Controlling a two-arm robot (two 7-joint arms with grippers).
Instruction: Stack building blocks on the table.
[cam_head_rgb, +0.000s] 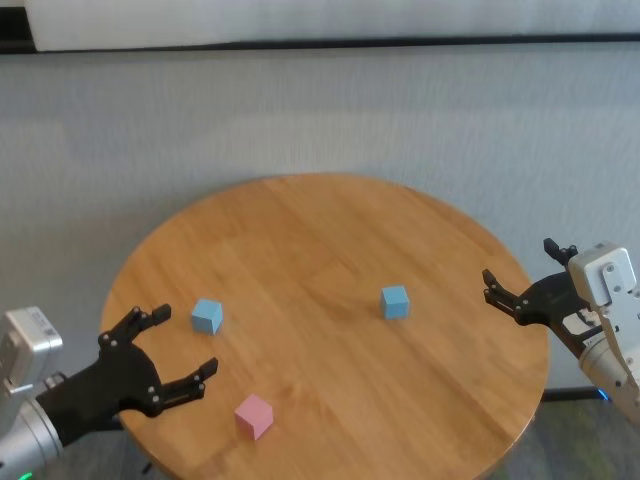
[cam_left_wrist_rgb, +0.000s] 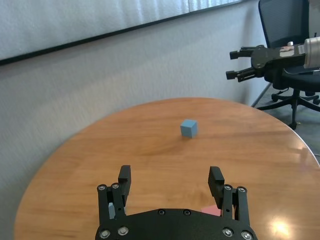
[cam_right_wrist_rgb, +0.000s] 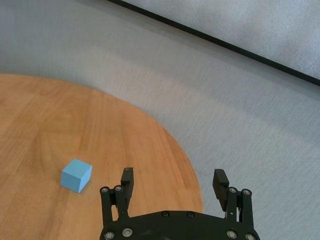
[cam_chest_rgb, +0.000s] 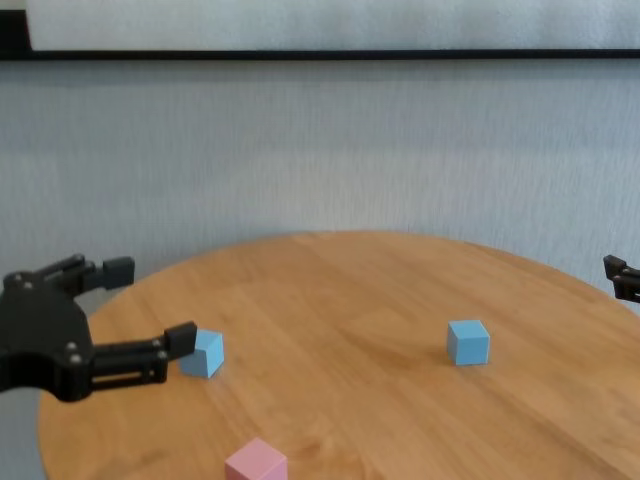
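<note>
Building blocks, one pale pink cube (cam_head_rgb: 254, 415) and two light blue cubes (cam_head_rgb: 207, 316) (cam_head_rgb: 395, 301), lie unstacked on the round wooden tabletop (cam_head_rgb: 320, 250) as left pincer (cam_head_rgb: 172, 350) and right pincer (cam_head_rgb: 497, 293) hover apart-fingered, seemingly ready to grasp.

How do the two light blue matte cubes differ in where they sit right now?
The left light blue cube sits near the table's left edge, close beside the open left gripper; the right light blue cube sits further in on the right half, well apart from the open right gripper, which hangs off the edge. The pale pink cube lies nearer the left one. Both look alike in size and colour, resting flat, unstacked.
</note>
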